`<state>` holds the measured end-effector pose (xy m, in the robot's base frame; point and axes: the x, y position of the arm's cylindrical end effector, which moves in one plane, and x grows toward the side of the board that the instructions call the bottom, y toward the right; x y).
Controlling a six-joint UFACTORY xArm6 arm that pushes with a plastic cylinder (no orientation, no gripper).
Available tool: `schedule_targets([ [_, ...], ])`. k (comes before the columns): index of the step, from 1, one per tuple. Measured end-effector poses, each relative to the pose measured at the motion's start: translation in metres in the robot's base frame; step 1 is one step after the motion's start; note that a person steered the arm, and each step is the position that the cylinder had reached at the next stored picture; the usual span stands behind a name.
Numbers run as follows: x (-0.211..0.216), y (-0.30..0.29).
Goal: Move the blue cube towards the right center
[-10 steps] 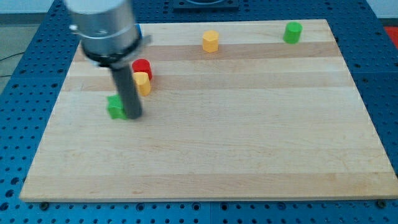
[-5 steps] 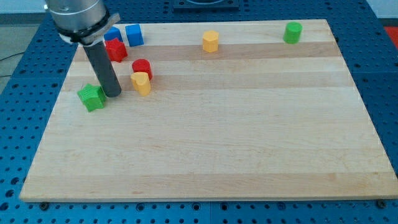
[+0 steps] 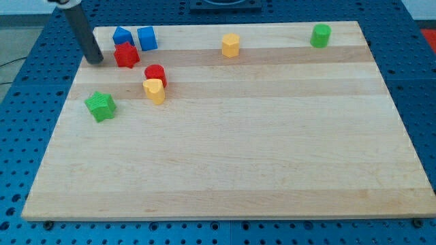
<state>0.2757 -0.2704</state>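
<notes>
The blue cube (image 3: 147,38) sits near the view's top left of the wooden board (image 3: 272,150). A second blue block (image 3: 122,36) lies just to its left, touching a red star-shaped block (image 3: 127,55) below it. My tip (image 3: 96,60) is at the board's left edge, left of the red star block and apart from it, well left of the blue cube.
A red cylinder (image 3: 156,74) and a yellow block (image 3: 154,90) sit together below the blue cube. A green star block (image 3: 101,106) lies at the left. A yellow hexagonal block (image 3: 231,45) is at the top centre, a green cylinder (image 3: 321,35) at the top right.
My tip has moved level toward the view's top left, from beside the green star block to the board's top left edge. The green star block was shifted left earlier and now rests still.
</notes>
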Motion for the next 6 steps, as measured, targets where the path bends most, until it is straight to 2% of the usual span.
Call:
schedule_targets([
  [1,-0.062,0.001],
  [2,-0.085,0.017],
  [4,-0.025,0.136],
  [6,-0.01,0.094],
])
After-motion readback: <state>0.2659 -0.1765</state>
